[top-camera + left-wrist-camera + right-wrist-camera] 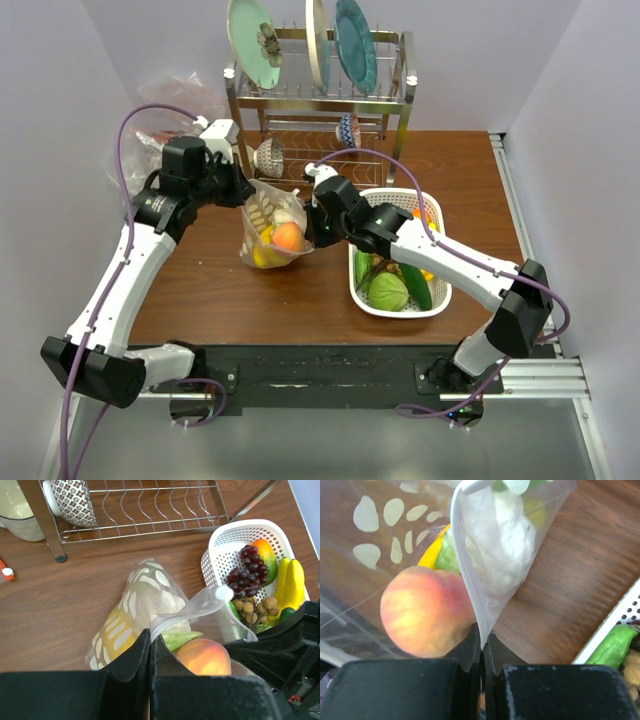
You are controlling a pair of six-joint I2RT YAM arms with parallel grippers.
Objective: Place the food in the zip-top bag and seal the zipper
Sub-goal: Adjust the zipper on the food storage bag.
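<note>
Pinching zip-top bag (262, 215) mouth edge: left pincer (150, 642), right pincer (482, 647), both pressed together; peach (425, 612) inside.

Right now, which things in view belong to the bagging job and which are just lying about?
Job: zip-top bag, zipper, peach inside it, grapes in the white basket, left gripper and right gripper both shut on the bag's mouth.
Lying about: dish rack, plates, patterned bowl, clear plastic heap.
</note>
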